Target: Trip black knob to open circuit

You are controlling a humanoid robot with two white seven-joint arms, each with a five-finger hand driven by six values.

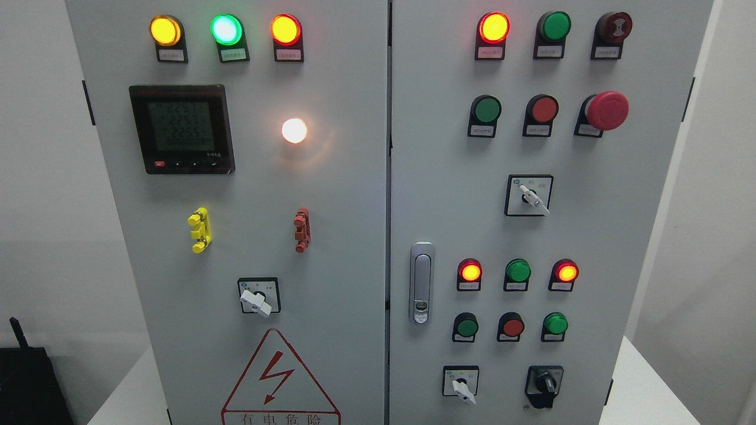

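At lower right, black knob (544, 383) untouched

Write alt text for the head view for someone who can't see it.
A grey two-door electrical cabinet fills the view; the black knob sits untouched at the right door's lower right, below lit red and green indicator lamps. No robot hand is visible.

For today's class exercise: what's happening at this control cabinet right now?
Nothing is being handled yet. No robot hand is in view. The grey cabinet faces the camera with several lamps lit, and the black knob at the lower right of the right door is untouched.
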